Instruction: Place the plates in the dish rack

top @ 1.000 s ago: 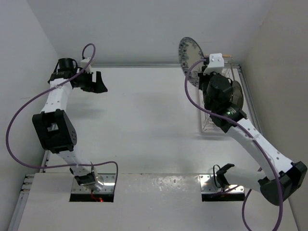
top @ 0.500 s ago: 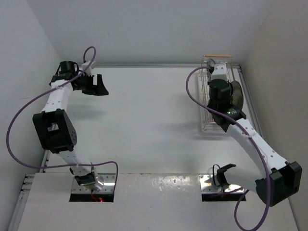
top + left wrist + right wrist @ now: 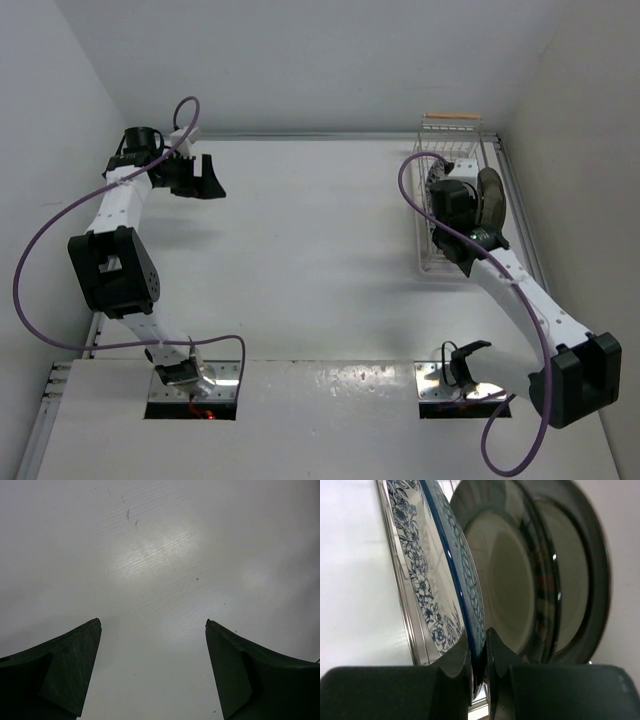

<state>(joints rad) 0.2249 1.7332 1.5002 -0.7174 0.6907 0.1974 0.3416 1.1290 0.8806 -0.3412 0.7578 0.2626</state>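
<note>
Right gripper (image 3: 478, 641) pinched narrow on the lower rim of the blue floral plate (image 3: 427, 575), one finger on each face of the edge. That plate stood on edge, leaning a little, in the dish rack (image 3: 425, 262) at upper right of the top view. The rack's wooden handle bar (image 3: 451, 117) showed at its far end. Two dark-rimmed plates (image 3: 520, 575) stood just behind the floral one, also on edge and close together.

Right arm rose from its base at lower right, elbow out near the right edge, forearm angled up-left over the rack.

Left gripper (image 3: 152, 626) spread wide, holding nothing, above the table (image 3: 165, 555). Left arm folded along the left side, wrist at upper left, fingers pointing right.
</note>
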